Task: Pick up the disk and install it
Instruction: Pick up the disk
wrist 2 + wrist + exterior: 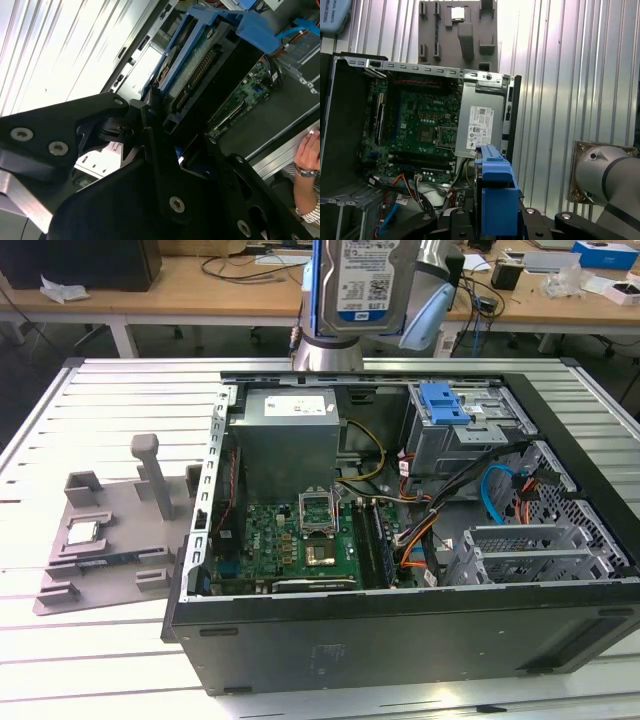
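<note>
Gripper [490, 216]: jaws closed down onto the disk [365, 280], one black finger on each side of its blue carrier bracket [495, 190]. The gap is only as wide as what it holds, and the bracket is seen edge-on between the fingers in the first wrist view. In the second wrist view the drive's connector edge sticks out past the fingers.

Disk location: top centre of the exterior view, held up in the air in front of the arm [330, 350], above the far edge of the computer case [400, 640] and not touching it. The label side faces the camera: a white-and-blue sticker with barcodes. The text is too small to make out.

The case lies on its side with the side panel off, on the slatted metal worktop [100, 670].
- Power supply [290, 435] at upper centre, with a white printed label on top.
- Green motherboard [290, 540] below it, with the processor socket [320, 508] latch raised.
- Drive cage at upper right with a bare blue caddy [445, 400] on it.
- Orange and blue cables [500, 490] run through the right half.

A grey fixture plate [110, 530] sits on the worktop at the exterior view's left, apart from the case, with a small silver chip [82, 532] seated on it.

A person's hand [307, 150] with a wristwatch shows in the second wrist view, beside the case.
</note>
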Controlling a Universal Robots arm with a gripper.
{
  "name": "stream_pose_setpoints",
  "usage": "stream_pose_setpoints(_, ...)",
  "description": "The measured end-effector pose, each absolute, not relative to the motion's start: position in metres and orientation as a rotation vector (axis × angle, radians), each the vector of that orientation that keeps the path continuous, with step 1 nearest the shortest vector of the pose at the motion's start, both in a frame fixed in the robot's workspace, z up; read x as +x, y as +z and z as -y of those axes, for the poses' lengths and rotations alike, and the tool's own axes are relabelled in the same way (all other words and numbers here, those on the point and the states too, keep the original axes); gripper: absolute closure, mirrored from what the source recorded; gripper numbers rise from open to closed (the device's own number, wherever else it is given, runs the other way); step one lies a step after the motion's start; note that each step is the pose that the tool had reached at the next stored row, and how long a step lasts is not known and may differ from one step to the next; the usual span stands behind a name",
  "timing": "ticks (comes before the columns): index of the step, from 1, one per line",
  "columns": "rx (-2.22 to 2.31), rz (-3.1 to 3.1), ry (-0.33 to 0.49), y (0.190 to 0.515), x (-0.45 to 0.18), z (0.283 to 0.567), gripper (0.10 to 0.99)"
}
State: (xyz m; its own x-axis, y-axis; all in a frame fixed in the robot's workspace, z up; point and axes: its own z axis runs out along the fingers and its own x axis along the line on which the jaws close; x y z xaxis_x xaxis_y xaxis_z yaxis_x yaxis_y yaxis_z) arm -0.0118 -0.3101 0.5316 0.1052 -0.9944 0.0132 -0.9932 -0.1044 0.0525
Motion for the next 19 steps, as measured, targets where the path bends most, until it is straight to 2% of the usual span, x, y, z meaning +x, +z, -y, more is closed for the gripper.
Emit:
stream_pose_setpoints(8, 2.299, 2.069, -0.039, 0.532, -0.002, 0.311, 0.718)
stream_pose_setpoints(19, 2.299, 2.069, -0.038, 0.532, -0.002, 0.337, 0.718)
